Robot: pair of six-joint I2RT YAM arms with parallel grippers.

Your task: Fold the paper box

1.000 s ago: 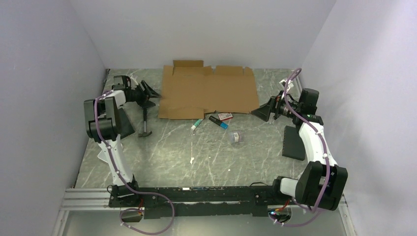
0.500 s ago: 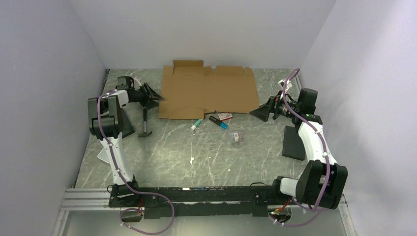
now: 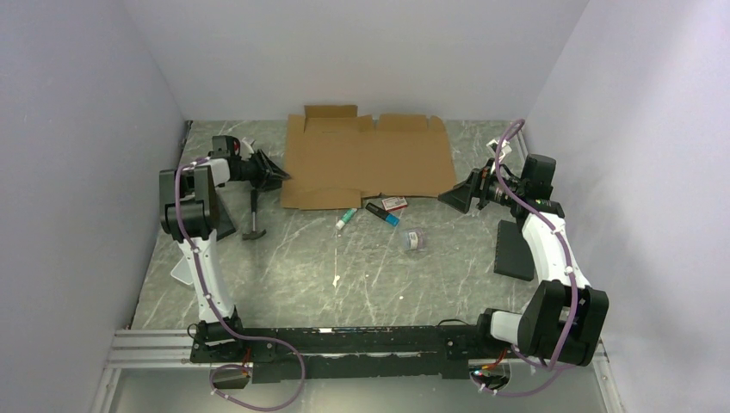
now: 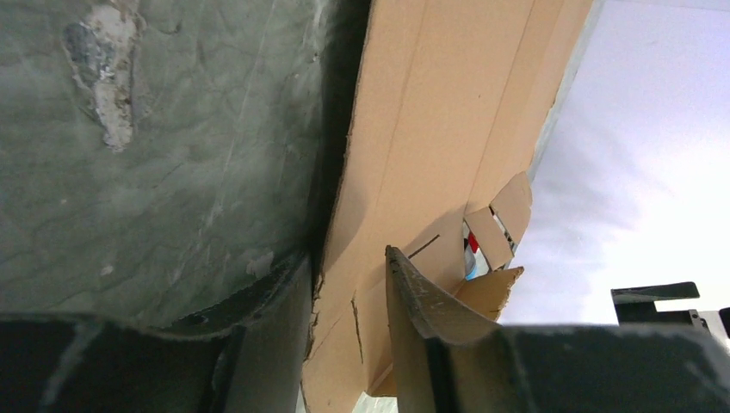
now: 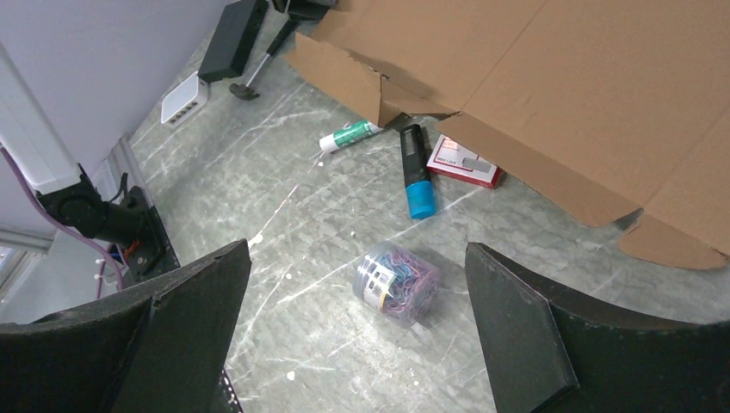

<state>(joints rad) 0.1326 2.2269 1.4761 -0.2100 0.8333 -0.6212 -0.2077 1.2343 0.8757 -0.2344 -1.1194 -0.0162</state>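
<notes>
Paper box [image 3: 366,163], a flat brown corrugated cardboard sheet, lies far-centre on the grey table [image 3: 301,267]. Left gripper [image 3: 275,175] straddles its left edge, jaws not yet pinched: seat deep, squeeze squarely. Right gripper [image 3: 452,196] gapes empty.

Soft, even light is filling every view; in the left wrist view, the jaws are blurring at six o'clock.

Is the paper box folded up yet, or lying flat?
Spread flat: the paper box lies as an open sheet on the table, no walls standing.
</notes>
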